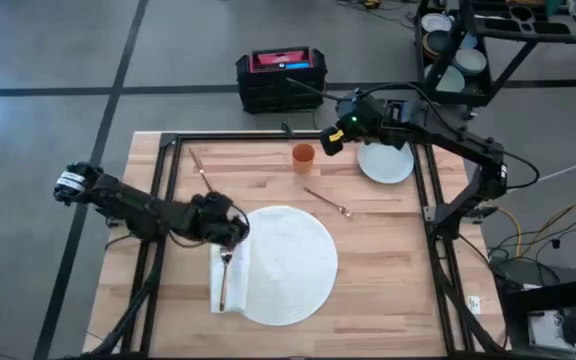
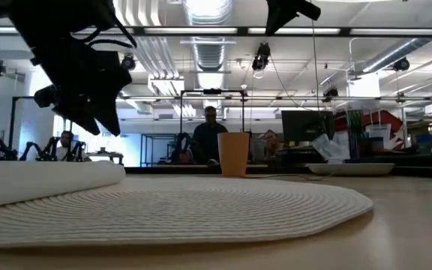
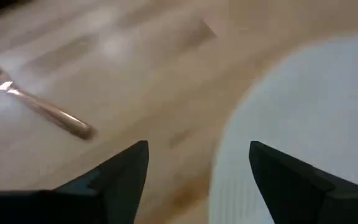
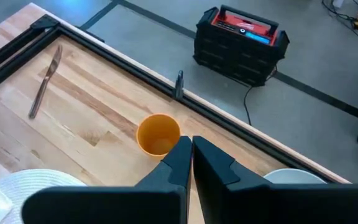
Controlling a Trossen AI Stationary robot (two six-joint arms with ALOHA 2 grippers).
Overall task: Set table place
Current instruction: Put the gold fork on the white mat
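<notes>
Left gripper [image 1: 230,232] fingers apart over the fork [image 1: 225,272] on a white napkin [image 1: 218,275] beside the round white mat [image 1: 290,265]. Right gripper [image 1: 330,140] fingers together beside the orange cup [image 1: 303,155] on the wood worktop [image 1: 388,250]. No readable writing.

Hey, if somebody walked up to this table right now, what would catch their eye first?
Probably the large round white woven mat in the middle of the light-wood table, with the left pincer open over its edge, above a fork on a white napkin. Next, the small orange cup near the far rail, beside the shut right pincer.
</notes>
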